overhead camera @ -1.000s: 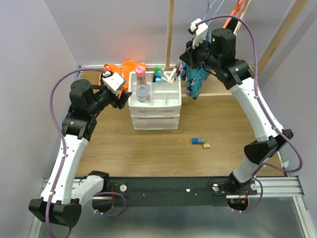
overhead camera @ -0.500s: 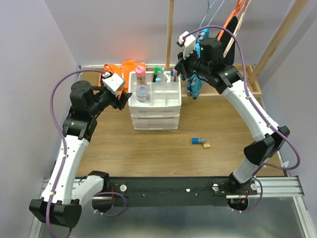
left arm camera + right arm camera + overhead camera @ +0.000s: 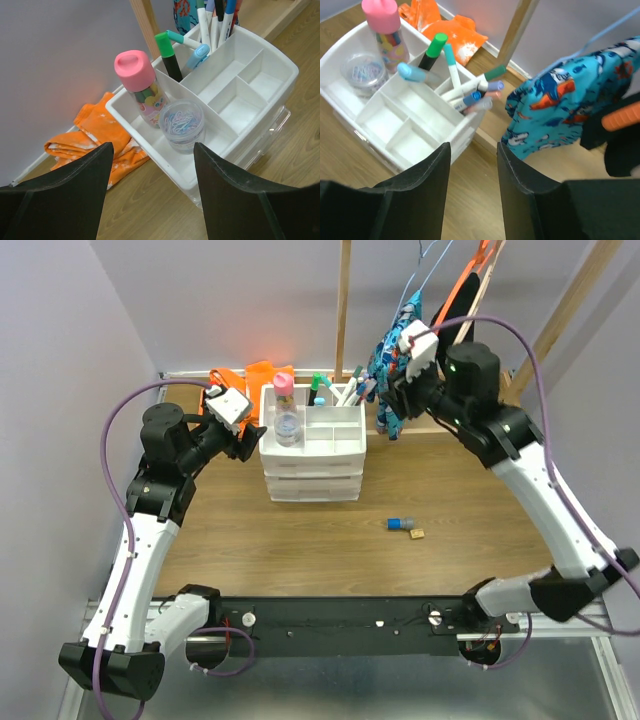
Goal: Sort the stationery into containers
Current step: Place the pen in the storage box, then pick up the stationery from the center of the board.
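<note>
The white drawer unit (image 3: 312,465) stands at the back centre. Its top tray holds a pink-capped tube (image 3: 137,80), a clear round jar (image 3: 183,121), a green-black highlighter (image 3: 167,55) and several thin markers (image 3: 470,92). A blue highlighter (image 3: 401,524) and a tan block (image 3: 417,533) lie on the table to the front right of the unit. My left gripper (image 3: 248,436) is open and empty beside the unit's left end. My right gripper (image 3: 388,390) is open and empty, raised to the right of the marker compartment.
An orange cloth (image 3: 240,376) lies behind the unit on the left. A blue patterned cloth (image 3: 565,105) hangs from a wooden frame (image 3: 343,300) just right of the unit, close to my right gripper. Walls close the left and back sides.
My right gripper moved a little to the right and down. My left arm has not moved.
</note>
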Tool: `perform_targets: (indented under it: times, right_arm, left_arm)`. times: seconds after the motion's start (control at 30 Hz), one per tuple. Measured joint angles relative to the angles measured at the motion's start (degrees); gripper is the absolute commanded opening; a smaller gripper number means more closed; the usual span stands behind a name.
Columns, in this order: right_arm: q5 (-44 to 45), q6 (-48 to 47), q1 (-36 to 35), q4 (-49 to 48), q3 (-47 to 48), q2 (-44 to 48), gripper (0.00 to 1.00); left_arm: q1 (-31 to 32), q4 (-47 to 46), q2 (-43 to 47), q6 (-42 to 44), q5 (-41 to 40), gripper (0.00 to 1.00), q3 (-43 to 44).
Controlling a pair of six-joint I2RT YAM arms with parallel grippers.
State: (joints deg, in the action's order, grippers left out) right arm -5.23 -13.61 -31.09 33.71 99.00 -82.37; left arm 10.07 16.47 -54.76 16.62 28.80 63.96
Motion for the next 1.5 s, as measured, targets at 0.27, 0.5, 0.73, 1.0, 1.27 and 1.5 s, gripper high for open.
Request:
perform_targets:
  times: [0.27, 0.5, 0.73, 1.0, 1.27, 1.5]
  right_arm:
    - [-3.2, -9.9, 0.0, 4.8, -16.7, 16.7, 0.57]
    - [-8.2, -22.7, -0.1, 16.5, -30.3, 15.3, 0.58]
    - [-10.8, -31.7, -0.1, 20.4, -38.6, 13.2, 0.59]
    - [-11.2, -37.3, -0.5, 15.1, -42.3, 6.2, 0.63]
    - [-11.2, -39.6, -1.6, 8.5, -45.0, 1.4, 0.63]
    - [-11.2, -40.0, -2.9, 4.4, -45.6, -1.0, 0.61]
  left_arm:
    - [-0.1, 0.0, -0.1, 0.0, 0.3, 0.74, 0.5]
    - [-0.2, 0.4, -0.3, 0.0, 1.0, 0.74, 1.3]
    - [-0.2, 2.1, -0.5, 0.1, 1.9, 0.74, 1.3]
    - [-0.2, 3.1, -1.2, 0.8, 1.9, 0.74, 1.3]
    - [-0.2, 3.4, -1.5, 1.4, 1.9, 0.74, 2.0]
    - [-0.3, 3.5, -1.8, 1.4, 1.9, 0.74, 2.0]
